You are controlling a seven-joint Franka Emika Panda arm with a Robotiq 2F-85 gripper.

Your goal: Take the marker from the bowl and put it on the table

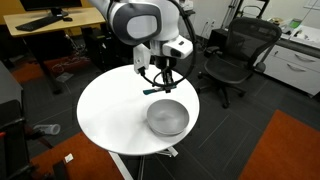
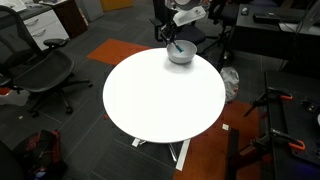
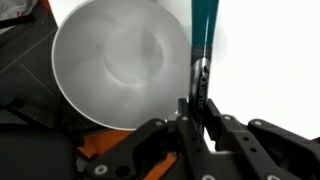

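Note:
My gripper (image 1: 160,88) is shut on the marker (image 3: 201,50), a slim dark stick with a teal-blue body, and holds it above the white round table (image 1: 110,115). In the wrist view the marker sticks out between the fingers (image 3: 198,112) over bare white tabletop, just right of the matte grey bowl (image 3: 120,65). The bowl (image 1: 167,117) sits near the table's edge and looks empty. In an exterior view the marker (image 1: 157,90) hangs sideways under the fingers, above and left of the bowl. In an exterior view the gripper (image 2: 173,42) hovers by the bowl (image 2: 180,53) at the table's far side.
Black office chairs (image 1: 238,55) (image 2: 35,68) stand around the table. A wooden desk (image 1: 50,25) with a monitor is behind. An orange floor patch (image 1: 285,145) lies beside the table. A tripod stand (image 2: 275,120) is nearby. Most of the tabletop (image 2: 160,95) is bare white.

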